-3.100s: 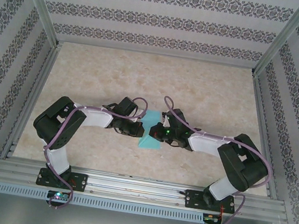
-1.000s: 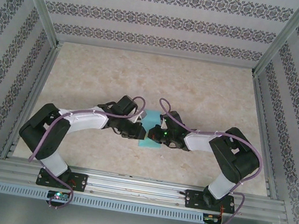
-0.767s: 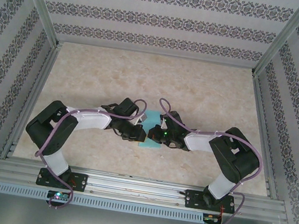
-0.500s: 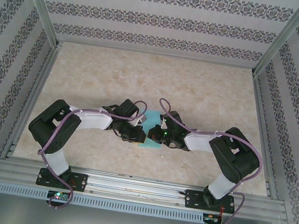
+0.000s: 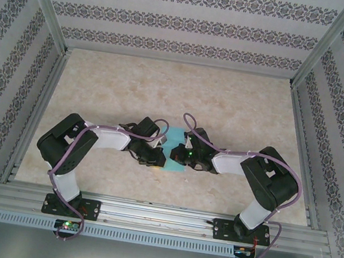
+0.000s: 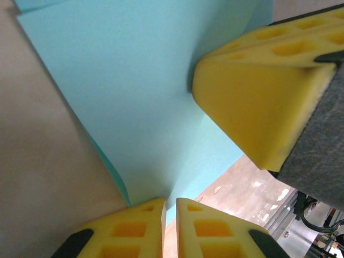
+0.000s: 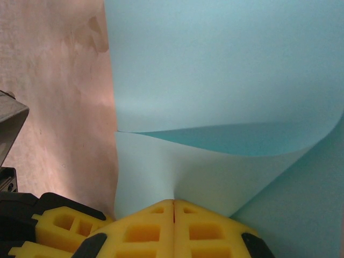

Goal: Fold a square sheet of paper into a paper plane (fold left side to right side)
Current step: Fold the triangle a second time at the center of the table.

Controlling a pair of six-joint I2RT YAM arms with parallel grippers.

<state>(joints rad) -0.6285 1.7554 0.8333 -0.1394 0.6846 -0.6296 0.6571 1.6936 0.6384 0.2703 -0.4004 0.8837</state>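
Observation:
The turquoise sheet of paper [image 5: 177,167] lies mid-table between both grippers, mostly covered by them. In the left wrist view the paper [image 6: 140,91] slopes down into the narrow slit of my left gripper [image 6: 170,201], which is closing on its edge. My right gripper's yellow fingers [image 6: 258,107] press on the sheet at upper right. In the right wrist view my right gripper [image 7: 173,201] is shut on a lifted, curling flap of the paper [image 7: 215,70], which puckers at the tips. From above, the left gripper [image 5: 156,156] and right gripper [image 5: 176,154] almost touch.
The marbled beige table [image 5: 132,90] is bordered by metal rails [image 5: 158,217] in front and patterned walls [image 5: 188,23] at the back and sides. A left finger [image 7: 59,226] shows at the lower left of the right wrist view.
The left arm's elbow swung out to the left and back, and its gripper slid slightly toward the near edge. The visible strip of paper is narrower. The right gripper moved down a little.

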